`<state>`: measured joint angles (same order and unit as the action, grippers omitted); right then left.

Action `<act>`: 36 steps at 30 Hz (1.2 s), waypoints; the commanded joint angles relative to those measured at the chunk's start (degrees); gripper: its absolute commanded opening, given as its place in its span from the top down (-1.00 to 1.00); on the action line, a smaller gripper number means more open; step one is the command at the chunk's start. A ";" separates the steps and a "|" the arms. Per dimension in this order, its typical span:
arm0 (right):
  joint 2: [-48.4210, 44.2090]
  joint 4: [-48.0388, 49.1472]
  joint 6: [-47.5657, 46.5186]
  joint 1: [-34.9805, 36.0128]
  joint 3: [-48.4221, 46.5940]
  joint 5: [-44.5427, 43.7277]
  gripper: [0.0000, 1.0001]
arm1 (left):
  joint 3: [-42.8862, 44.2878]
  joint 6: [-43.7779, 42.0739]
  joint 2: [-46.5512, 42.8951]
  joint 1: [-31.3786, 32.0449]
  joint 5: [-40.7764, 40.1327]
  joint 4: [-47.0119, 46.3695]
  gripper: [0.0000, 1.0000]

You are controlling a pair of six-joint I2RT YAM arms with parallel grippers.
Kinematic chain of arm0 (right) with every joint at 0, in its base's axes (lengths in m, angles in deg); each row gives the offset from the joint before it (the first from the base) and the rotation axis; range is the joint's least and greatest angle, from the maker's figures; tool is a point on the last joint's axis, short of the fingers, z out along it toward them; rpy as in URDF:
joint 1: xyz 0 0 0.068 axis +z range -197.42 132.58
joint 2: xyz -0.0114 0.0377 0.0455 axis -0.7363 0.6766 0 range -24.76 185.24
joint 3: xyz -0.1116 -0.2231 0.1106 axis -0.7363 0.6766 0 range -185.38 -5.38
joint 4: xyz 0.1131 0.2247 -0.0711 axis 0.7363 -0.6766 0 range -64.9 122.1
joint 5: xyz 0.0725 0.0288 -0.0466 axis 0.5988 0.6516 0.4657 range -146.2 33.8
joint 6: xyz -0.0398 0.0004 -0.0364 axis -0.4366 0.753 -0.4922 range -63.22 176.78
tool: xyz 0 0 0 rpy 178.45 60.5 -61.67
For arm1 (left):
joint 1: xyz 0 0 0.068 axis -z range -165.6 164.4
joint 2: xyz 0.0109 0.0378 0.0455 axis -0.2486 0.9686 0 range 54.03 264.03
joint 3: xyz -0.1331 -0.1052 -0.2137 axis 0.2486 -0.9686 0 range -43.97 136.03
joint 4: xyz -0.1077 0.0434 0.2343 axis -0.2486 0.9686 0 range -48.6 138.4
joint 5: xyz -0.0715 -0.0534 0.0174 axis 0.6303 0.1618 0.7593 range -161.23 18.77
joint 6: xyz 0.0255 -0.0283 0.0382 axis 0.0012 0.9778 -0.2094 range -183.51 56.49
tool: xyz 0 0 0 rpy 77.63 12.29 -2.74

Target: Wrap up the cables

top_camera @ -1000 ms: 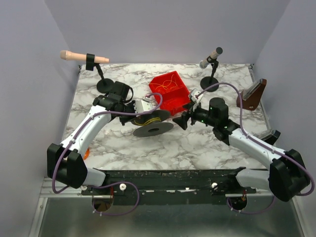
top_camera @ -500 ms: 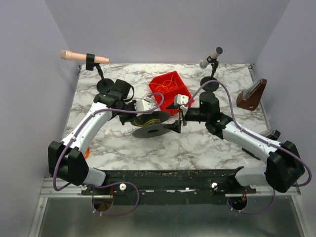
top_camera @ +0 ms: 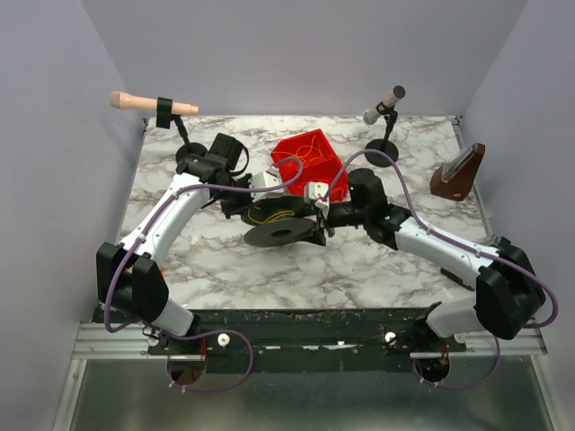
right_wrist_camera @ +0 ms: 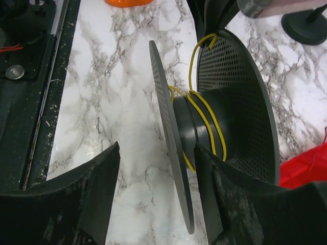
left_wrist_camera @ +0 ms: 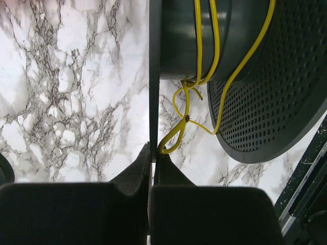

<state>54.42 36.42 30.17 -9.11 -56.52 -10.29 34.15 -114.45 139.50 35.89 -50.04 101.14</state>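
— Where was the cable [left_wrist_camera: 198, 41]?
— Round the spool [right_wrist_camera: 240, 102] hub. The left gripper [left_wrist_camera: 152, 153], at 11 o'clock, was clamped tight; on rim or cable loop, unclear.
— And the right gripper [right_wrist_camera: 157, 153]?
— Wide, straddling the rim at 3 o'clock.

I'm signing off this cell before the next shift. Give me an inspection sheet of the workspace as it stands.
Surface: marble table, no spills seen.
Job's things: black reel with a few turns of yellow cable on its hub; more yellow cables in the red bin.
Clutter: pink microphone and grey microphone on stands at the back; brown wedge at the right edge.
Grippers: left gripper shut on a reel flange's edge; right gripper open, straddling a flange.
Cables: purple arm cords hang in loops.
Surroundings: plain pale walls; an orange object at the table's left and a black one at its right edge also seen.
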 commanded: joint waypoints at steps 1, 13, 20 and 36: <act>3.52 -2.21 0.94 0.37 -1.86 -0.64 -0.28 | 3.52 0.40 1.10 0.21 5.70 2.30 1.00; 5.64 -2.30 3.58 0.37 -2.13 -0.91 0.90 | 1.94 3.82 1.10 0.21 6.15 0.11 1.00; 6.95 -2.73 10.16 -1.04 -2.91 1.90 0.99 | 0.54 7.43 0.58 0.04 3.86 -2.00 0.71; 8.19 -1.60 19.66 -7.10 -2.22 6.73 0.99 | -0.61 13.32 -3.55 -1.36 -3.17 -8.07 0.17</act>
<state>61.98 35.44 46.32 -14.23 -58.66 -5.77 33.96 -103.26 138.41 35.72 -50.52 94.70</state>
